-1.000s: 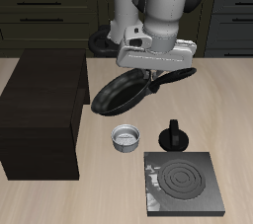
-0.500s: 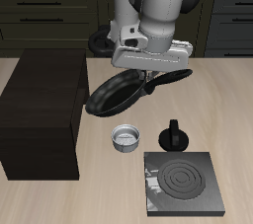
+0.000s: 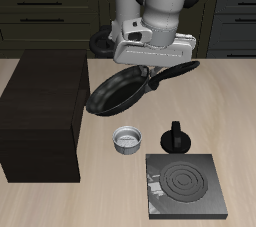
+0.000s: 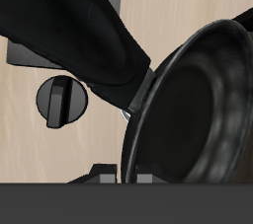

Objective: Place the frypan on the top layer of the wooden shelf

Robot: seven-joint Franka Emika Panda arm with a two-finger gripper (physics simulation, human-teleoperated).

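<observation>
**Frypan held in the air beside the wooden shelf, not yet placed**

At one side of the tabletop, reaching from its back edge most of the way to its front edge, stands the wooden shelf [image 3: 45,111], a large, nearly black box whose flat top is bare. Just past the shelf's inner edge, the frypan [image 3: 118,89] hangs tilted above the tabletop, touching nothing below it. The gripper [image 3: 155,74] is clenched on the pan's rim, to one side of the handle; the wrist view shows the pan's dark rim [image 4: 198,100] filling much of the frame.

Below the pan, a small silver bowl [image 3: 128,140] sits on the table. Next to it stands a small black knob-shaped object [image 3: 176,137], and near the front edge lies a flat square black stove plate [image 3: 187,184].

Judging by this, the pickup and lift are done. What remains is carrying the pan over the shelf top, lowering it flat and letting go.
</observation>
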